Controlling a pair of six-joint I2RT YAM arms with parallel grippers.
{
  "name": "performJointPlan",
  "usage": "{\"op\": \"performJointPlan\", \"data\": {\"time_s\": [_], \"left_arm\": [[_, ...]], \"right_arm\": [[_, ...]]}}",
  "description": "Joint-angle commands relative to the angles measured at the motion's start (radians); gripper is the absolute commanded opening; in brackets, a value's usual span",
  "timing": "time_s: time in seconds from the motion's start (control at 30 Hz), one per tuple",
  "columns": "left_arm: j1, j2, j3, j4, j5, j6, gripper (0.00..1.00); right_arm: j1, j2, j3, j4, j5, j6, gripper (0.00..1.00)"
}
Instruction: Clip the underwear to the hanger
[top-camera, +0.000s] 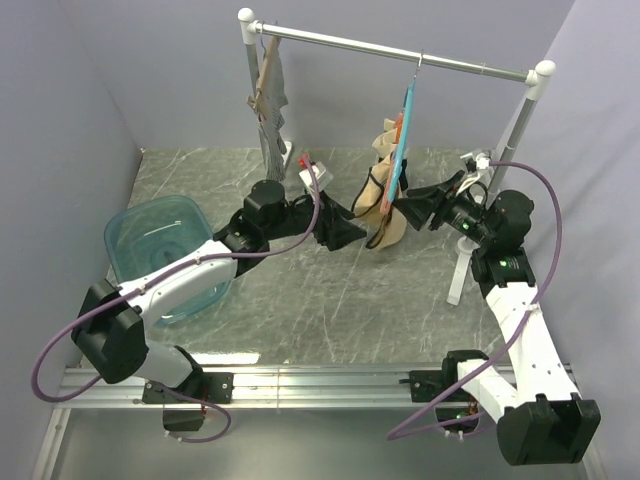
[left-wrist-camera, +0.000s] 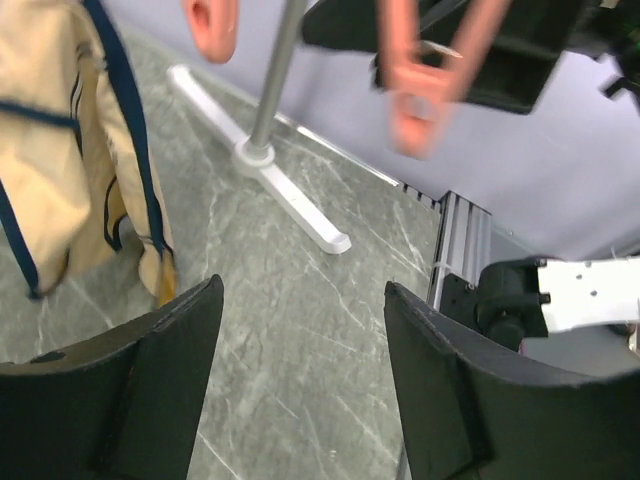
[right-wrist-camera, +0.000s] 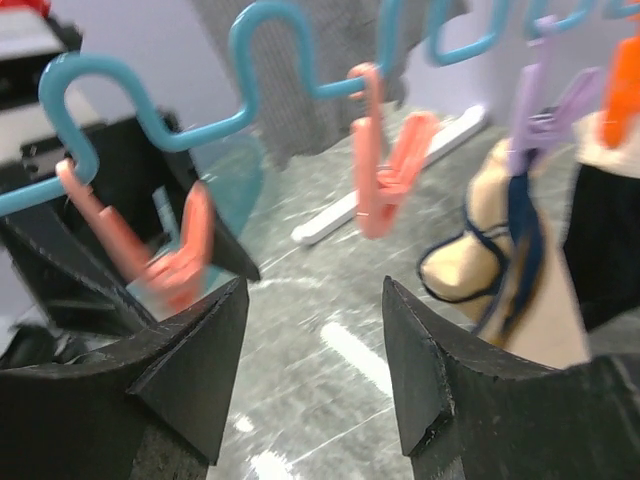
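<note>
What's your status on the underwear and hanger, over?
Left gripper open, empty; right gripper open, empty. Underwear hanging from hanger at purple clip. Pink clips dangle ahead of right gripper, nothing between its jaws.

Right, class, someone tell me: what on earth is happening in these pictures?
Two robot arms are working at a teal hanger hung from a metal rail. The tan underwear hangs from it, apparently pinned by a purple clip. The left hand and right hand sit either side, both open and holding nothing.
</note>
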Motion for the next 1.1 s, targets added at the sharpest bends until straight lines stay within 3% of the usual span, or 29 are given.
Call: {"op": "performJointPlan", "data": {"time_s": [0.0, 0.27, 0.57, 0.83, 1.07], "left_arm": [[-0.004, -0.025, 0.028, 0.085, 0.099, 0.073, 0.72], [-0.002, 0.072, 0.137, 0.193, 0.194, 0.072, 0.72], [-0.004, 0.187, 0.254, 0.230, 0.231, 0.044, 0.69], [-0.004, 0.262, 0.303, 0.244, 0.241, 0.003, 0.69], [-0.004, 0.295, 0.331, 0.306, 0.290, -0.037, 0.58]], "right_arm": [[-0.009, 0.017, 0.036, 0.041, -0.149, 0.009, 0.64], [-0.007, 0.056, 0.096, -0.027, -0.210, -0.042, 0.70], [-0.045, 0.060, 0.118, -0.054, -0.258, -0.107, 0.54], [-0.048, 0.068, 0.133, -0.042, -0.286, -0.099, 0.54], [-0.052, 0.082, 0.149, -0.030, -0.305, -0.073, 0.59]]}}
